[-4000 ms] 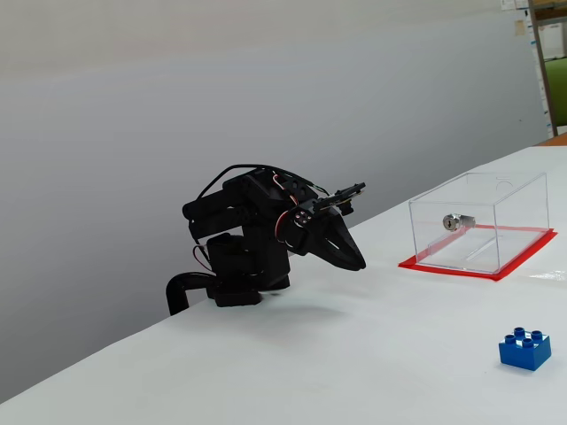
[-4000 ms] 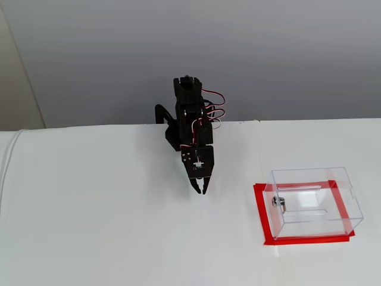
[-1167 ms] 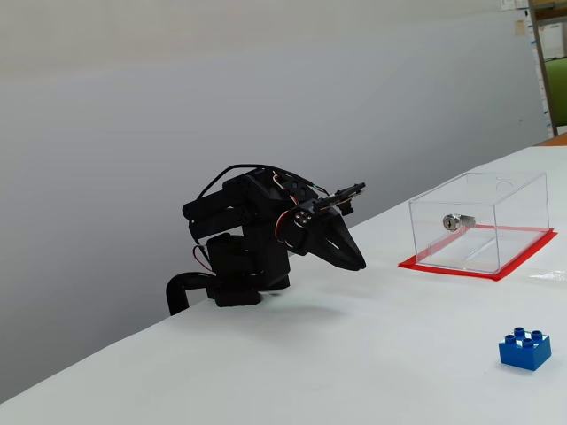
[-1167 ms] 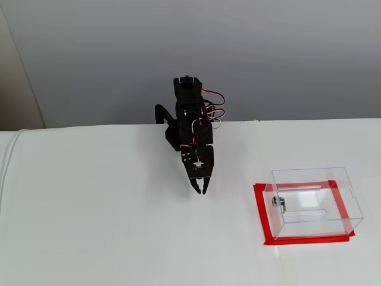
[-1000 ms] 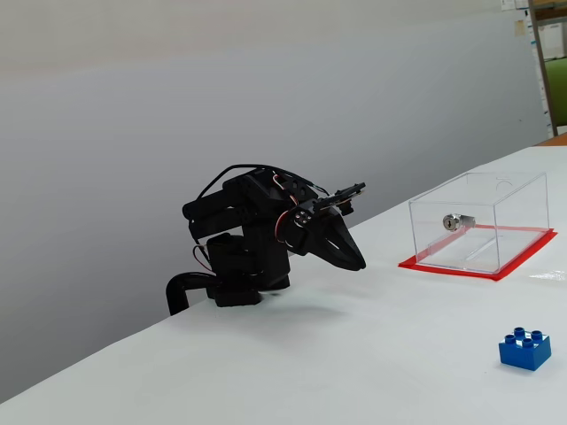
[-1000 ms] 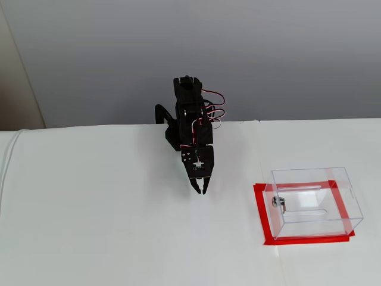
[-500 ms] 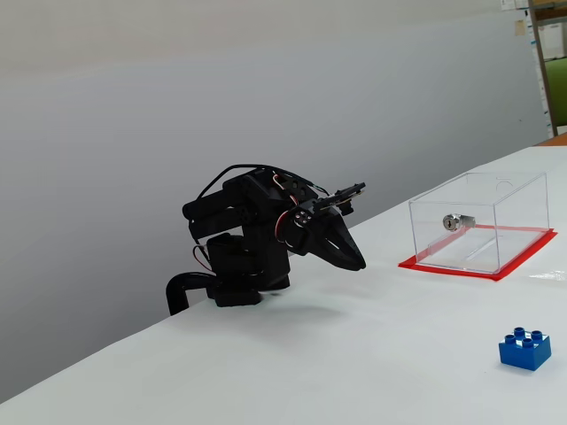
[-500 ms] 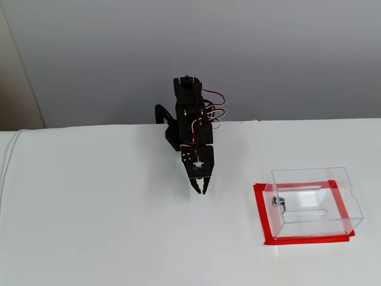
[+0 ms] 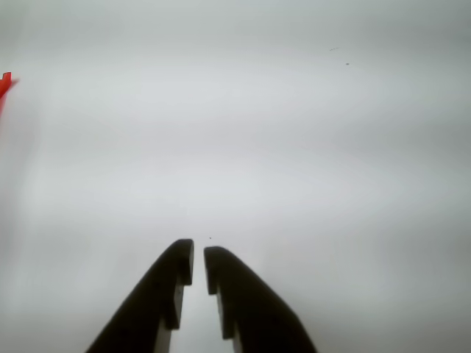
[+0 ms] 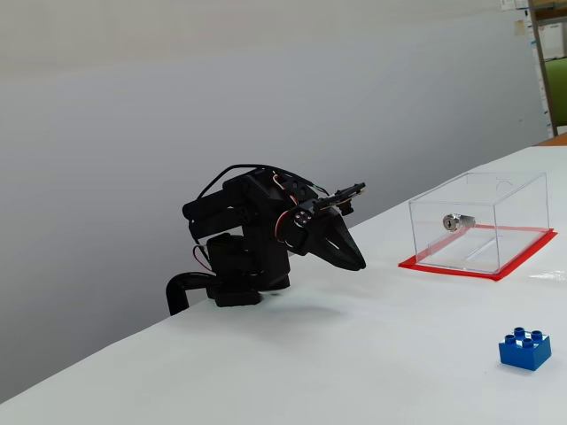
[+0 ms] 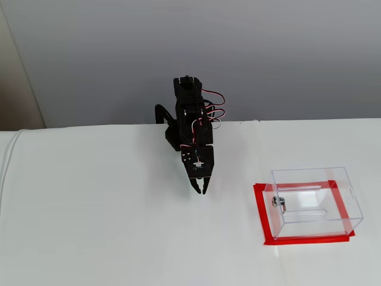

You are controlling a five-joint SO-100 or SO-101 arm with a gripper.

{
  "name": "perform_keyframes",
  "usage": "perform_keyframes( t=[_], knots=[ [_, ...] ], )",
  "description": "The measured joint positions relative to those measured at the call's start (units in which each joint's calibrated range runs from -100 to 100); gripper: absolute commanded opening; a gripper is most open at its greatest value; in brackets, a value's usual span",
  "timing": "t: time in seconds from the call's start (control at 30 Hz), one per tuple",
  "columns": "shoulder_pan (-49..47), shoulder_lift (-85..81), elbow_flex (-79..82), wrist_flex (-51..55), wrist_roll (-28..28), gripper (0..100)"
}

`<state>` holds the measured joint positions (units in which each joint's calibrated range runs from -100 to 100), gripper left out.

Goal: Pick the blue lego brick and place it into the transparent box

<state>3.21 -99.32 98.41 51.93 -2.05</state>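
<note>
table (image 10: 372, 354) white, wall (image 10: 266, 80) grey

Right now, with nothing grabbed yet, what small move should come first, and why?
Probably swing the folded arm toward the blue lego brick and open up: the gripper looks nearly shut and empty, the brick lies far off on the table, outside the transparent box.

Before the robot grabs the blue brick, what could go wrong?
The blue lego brick sits far from the folded arm, and the wrist view shows only bare table, so the reach might miss it. The gripper is nearly shut; it has to open first, or it may just push the small brick away. The transparent box has tall clear walls, so a low carry could bump a wall.
</note>
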Motion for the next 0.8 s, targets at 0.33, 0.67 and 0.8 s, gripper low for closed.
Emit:
perform_keyframes(
  t=[0.33,0.67,0.8],
  knots=[
    [0.00,0.00,0.00,0.00,0.00,2],
    [0.00,0.00,0.00,0.00,0.00,2],
    [-0.75,0.00,0.00,0.00,0.00,2]
  ],
)
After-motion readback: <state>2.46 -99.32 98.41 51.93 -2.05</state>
